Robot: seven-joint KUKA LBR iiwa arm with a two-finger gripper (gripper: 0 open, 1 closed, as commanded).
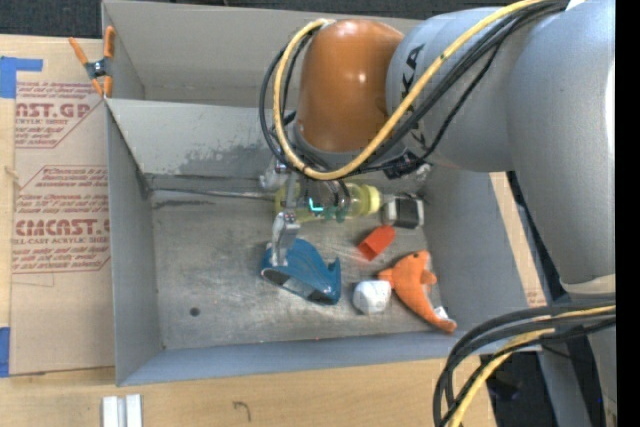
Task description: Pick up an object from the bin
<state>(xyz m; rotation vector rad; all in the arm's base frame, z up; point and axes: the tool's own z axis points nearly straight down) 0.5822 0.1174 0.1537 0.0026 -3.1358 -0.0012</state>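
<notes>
**Gripper hanging over a blue toy in the middle of the bin**

The gripper (284,240) is hanging at the left end of a blue plastic toy (308,273) lying mid-floor in the bin (180,315); whether it is spread or pressed together cannot be told. A white lump (372,295), an orange toy animal (420,285) and an orange block (377,241) are crowding the toy's right side, and a yellow-green bottle (362,203) is lying just behind

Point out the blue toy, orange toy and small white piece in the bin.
blue toy (310,273), camera view, middle of its body.
orange toy (413,281), camera view, middle of its body.
small white piece (371,296), camera view, its top.
</notes>
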